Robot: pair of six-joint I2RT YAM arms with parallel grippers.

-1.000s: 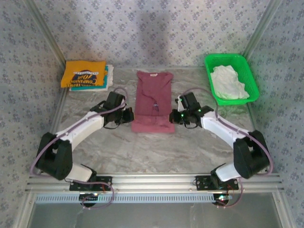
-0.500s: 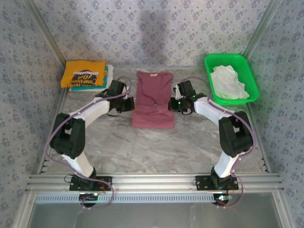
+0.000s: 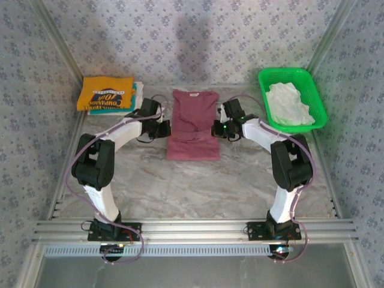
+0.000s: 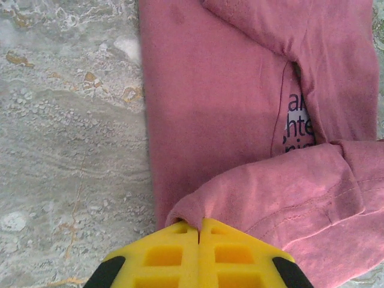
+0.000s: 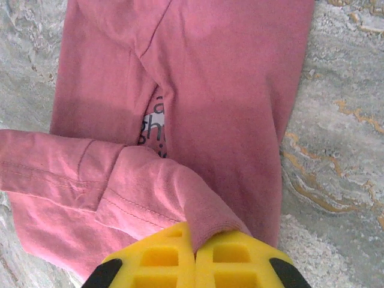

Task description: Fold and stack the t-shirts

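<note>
A maroon t-shirt (image 3: 193,123) lies on the marble table, sides folded in, its bottom part lifted and doubled toward the collar. My left gripper (image 3: 165,128) is shut on the shirt's left hem corner (image 4: 186,213). My right gripper (image 3: 217,129) is shut on the right hem corner (image 5: 210,219). Pale chest print (image 4: 298,123) shows beneath the raised fold. A folded yellow-orange t-shirt (image 3: 107,93) with dark-blue lettering tops a stack at the back left, teal and white edges (image 3: 135,101) under it. A crumpled white t-shirt (image 3: 289,104) lies in the green basket (image 3: 312,84).
The basket stands at the back right, close to my right arm's elbow. Patterned walls enclose the table on three sides. Bare marble (image 3: 198,186) stretches between the shirt and the arm bases along the near rail.
Both grippers have moved away from me toward the collar, carrying the hem with them. The shirt's lower part now doubles over its upper part, and both arms stand more upright.
</note>
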